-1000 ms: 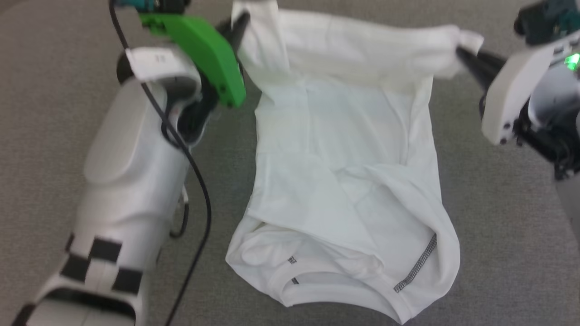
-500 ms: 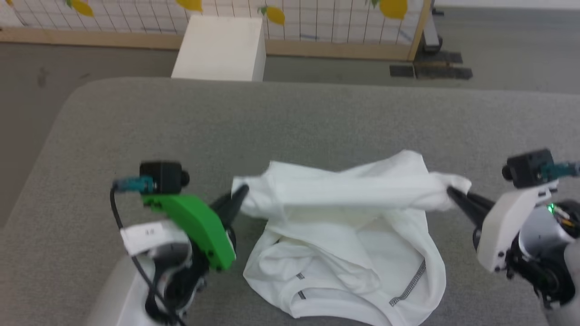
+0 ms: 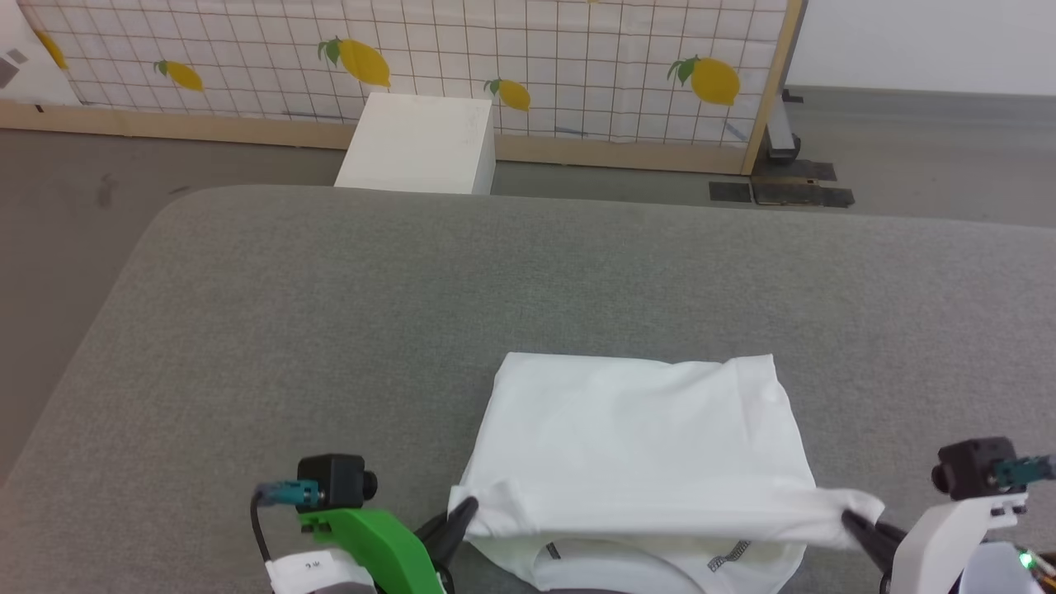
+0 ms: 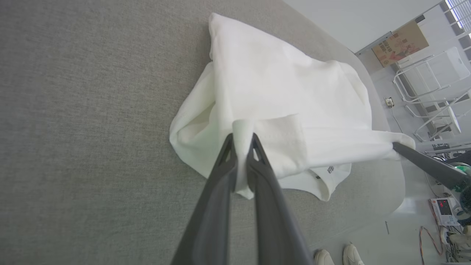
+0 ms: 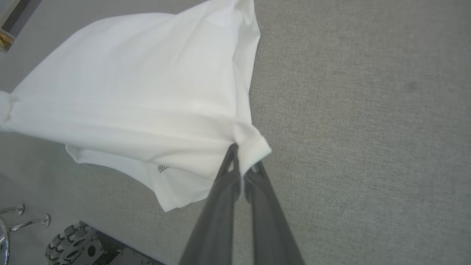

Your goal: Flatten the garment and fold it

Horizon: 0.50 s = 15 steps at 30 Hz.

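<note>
If one side tugs harder, a corner could slip out and the fold would go crooked. The left jaws and the right jaws each pinch a corner of the garment (image 3: 635, 429). It lies on the grey bench (image 3: 330, 330), white, soft, folded over, grey stitches showing.

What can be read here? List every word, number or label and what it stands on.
Nothing reads clearly.
White label on the left arm: dark marks, too blurred.
Cardboard sign: print too small.
Device display: red digits, blurred.
Grey mark on the garment: too small.
</note>
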Available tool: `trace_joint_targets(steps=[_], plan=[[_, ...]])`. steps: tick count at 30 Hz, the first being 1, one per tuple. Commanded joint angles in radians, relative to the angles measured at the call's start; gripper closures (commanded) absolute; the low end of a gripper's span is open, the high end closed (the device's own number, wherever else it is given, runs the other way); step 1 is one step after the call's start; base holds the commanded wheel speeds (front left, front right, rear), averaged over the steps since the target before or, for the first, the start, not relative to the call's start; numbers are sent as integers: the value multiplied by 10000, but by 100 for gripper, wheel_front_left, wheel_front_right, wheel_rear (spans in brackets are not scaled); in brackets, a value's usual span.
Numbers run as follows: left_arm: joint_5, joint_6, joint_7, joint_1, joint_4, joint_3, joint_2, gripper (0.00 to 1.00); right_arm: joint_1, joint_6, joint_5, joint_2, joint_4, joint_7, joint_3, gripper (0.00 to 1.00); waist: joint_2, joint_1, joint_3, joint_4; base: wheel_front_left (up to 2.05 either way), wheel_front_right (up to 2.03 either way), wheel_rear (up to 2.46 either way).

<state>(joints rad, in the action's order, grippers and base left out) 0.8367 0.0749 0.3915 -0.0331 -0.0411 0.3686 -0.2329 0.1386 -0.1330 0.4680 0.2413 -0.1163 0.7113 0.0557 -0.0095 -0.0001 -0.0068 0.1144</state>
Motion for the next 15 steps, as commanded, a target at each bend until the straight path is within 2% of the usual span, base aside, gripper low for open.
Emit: trace_joint_targets(steps=[1, 9, 15], plan=[[-112, 36, -157, -154, 177, -104, -96, 100, 175, 23, -166, 3, 22, 58, 147, 100, 93, 1, 50, -55, 0, 0, 0], [-281, 26, -410, 46, 1732, 133, 191, 100, 509, 23, -854, -621, 837, 163, 145, 100, 93, 1, 247, -109, 0, 0, 0], [-342, -10, -337, 359, 2610, 320, 334, 100, 442, 23, -1219, -773, 1438, 212, -23, 100, 93, 1, 286, -123, 0, 0, 0]])
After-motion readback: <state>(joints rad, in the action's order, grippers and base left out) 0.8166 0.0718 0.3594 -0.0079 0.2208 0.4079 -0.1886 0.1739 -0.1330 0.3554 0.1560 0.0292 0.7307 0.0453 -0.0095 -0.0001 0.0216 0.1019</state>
